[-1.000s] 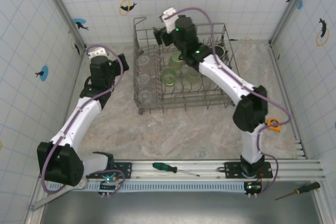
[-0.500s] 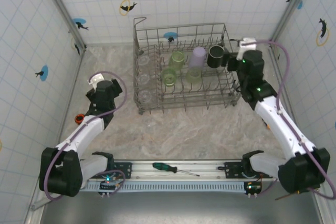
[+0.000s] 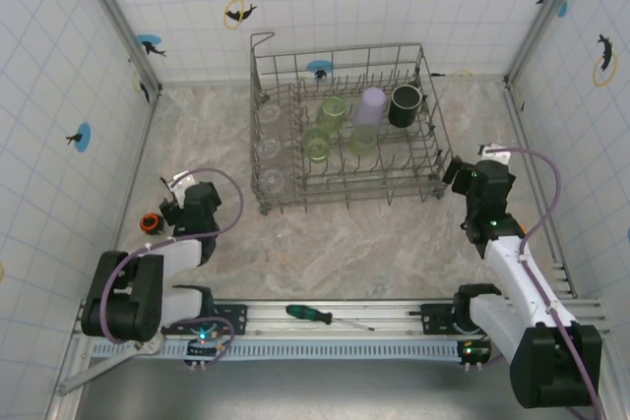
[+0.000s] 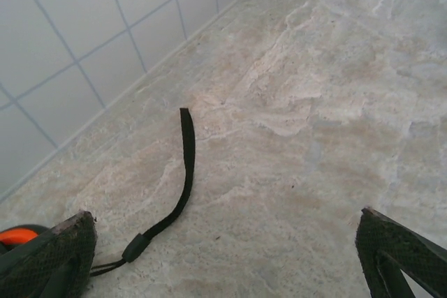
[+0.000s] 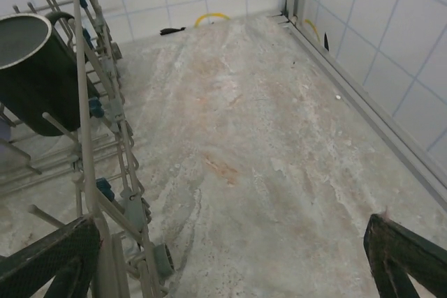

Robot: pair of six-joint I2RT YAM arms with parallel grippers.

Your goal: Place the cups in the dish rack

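Noted grey wire dish rack (image 3: 340, 202) at far middle of table, holding translucent green tumblers (image 3: 317, 145), clear tumblers (image 3: 268, 150), one lilac tumbler (image 3: 371, 102) and a black handled mug (image 3: 404, 105). Found left gripper (image 4: 223, 218) and right gripper (image 5: 225, 232) low near bases, jaws wide apart, carrying nothing. Judged loading likely finished: every visible cup sits inside the rack.

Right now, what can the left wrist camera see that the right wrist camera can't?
Left wrist camera: a black strap lying on the table, and an orange thing at the bottom corner. Right wrist camera: the dish rack with the black mug in it. Both: marbled table, tiled wall, and open fingers, the left gripper in one, the right gripper in the other.
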